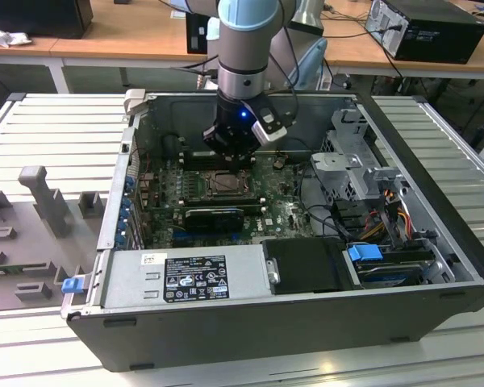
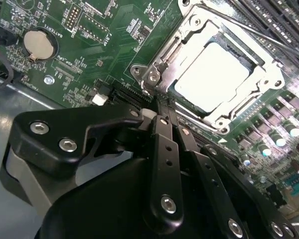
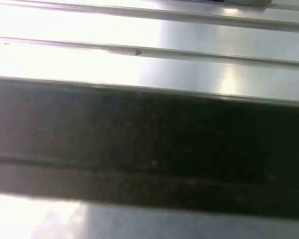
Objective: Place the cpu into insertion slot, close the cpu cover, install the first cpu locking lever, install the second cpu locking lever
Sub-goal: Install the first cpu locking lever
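In the second wrist view the gripper [image 2: 162, 112] has its two black fingers [image 2: 165, 149] pressed together with nothing between them, the tips sitting just beside the hinge corner of the cpu cover [image 2: 261, 79]. In the exterior view the gripper [image 1: 232, 151] hangs low inside the open computer case [image 1: 250, 322], just above the far edge of the insertion slot [image 1: 226, 184].

From the fingertips, the socket lies toward two o'clock in the second wrist view. The cpu [image 2: 212, 74], pale and glaring, already lies flat in the insertion slot, and the cover's silver frame appears to be lowered around it. A thin locking lever [image 2: 249, 30] runs along the far side of the frame; whether it is hooked cannot be told. A coin cell [image 2: 39, 44] sits at ten o'clock, well apart on the green motherboard [image 2: 109, 45].

The risks, as a judgement: the closed tips are close to the hinge and the small parts around it, so a sideways slip could scrape the board or miss a lever. If the cover is not fully seated, pressing a lever could load the chip unevenly. A lever released short of its hook could spring back.
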